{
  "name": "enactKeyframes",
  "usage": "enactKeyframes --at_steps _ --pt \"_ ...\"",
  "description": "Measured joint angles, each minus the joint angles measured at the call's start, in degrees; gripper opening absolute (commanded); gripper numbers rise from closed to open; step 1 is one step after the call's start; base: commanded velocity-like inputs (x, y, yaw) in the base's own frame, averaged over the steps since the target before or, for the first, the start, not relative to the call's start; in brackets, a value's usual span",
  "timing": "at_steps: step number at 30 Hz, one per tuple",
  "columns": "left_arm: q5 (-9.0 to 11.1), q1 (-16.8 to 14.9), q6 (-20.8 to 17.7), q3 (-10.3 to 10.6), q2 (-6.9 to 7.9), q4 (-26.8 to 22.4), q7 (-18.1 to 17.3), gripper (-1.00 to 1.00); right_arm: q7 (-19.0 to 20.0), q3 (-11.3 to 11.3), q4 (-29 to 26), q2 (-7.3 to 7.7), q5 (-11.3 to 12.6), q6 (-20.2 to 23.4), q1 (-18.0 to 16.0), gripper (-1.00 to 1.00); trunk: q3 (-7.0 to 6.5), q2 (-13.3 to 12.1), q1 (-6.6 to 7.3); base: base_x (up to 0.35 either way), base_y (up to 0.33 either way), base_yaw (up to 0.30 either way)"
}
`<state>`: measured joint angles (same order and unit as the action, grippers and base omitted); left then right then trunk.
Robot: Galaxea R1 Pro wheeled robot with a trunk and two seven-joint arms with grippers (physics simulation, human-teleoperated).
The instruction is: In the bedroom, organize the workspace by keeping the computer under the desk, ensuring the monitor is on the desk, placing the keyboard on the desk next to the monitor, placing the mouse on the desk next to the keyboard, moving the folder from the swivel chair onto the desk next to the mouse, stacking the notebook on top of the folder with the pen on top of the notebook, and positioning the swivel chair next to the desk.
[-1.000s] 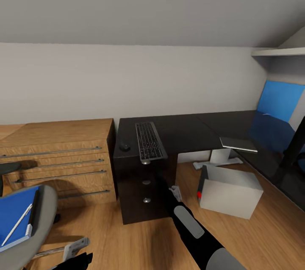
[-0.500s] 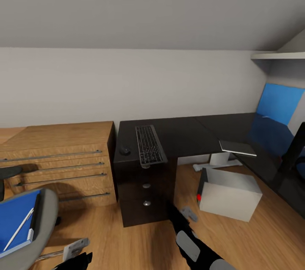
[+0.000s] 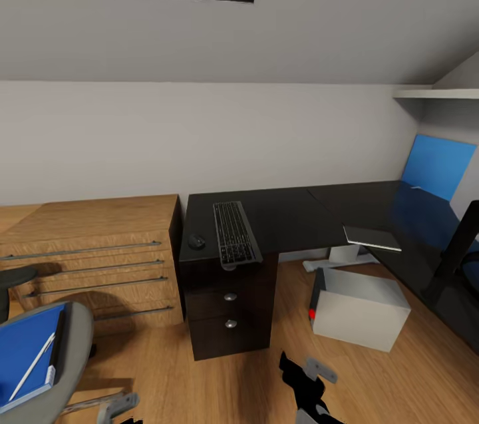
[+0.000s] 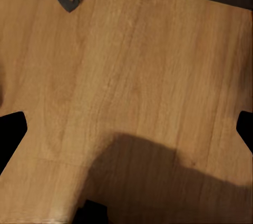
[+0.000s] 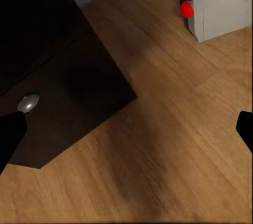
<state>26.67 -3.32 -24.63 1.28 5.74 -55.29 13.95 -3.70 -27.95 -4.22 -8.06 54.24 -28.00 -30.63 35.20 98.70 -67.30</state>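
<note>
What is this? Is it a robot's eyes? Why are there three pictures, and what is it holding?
Yes, a robot in a computer-made bedroom. It has two arms with pinching grippers and three cameras. The big picture is from its head. It sees a black desk with a keyboard, a mouse and a notebook on top. A computer sits on the floor beside the drawers. A blue folder with a pen lies on the chair. The two small pictures come from cameras on its wrists, looking down at the wooden floor. The right gripper is open. Both grippers hold nothing.
</note>
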Motion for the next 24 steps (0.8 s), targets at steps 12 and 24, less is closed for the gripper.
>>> enactKeyframes --at_steps 12,24 --pt "-2.51 0.00 9.46 2.23 -0.23 10.78 -0.10 1.00 0.06 -0.10 3.93 0.24 -5.11 -2.26 1.79 1.00 -2.15 -4.81 2.64 0.000 0.000 0.000" --pt "-5.10 -0.01 22.89 4.07 -1.99 19.99 -0.08 1.00 -0.02 -0.24 4.22 0.29 -14.49 -2.81 4.48 1.00 -4.31 -9.63 5.27 0.000 0.000 0.000"
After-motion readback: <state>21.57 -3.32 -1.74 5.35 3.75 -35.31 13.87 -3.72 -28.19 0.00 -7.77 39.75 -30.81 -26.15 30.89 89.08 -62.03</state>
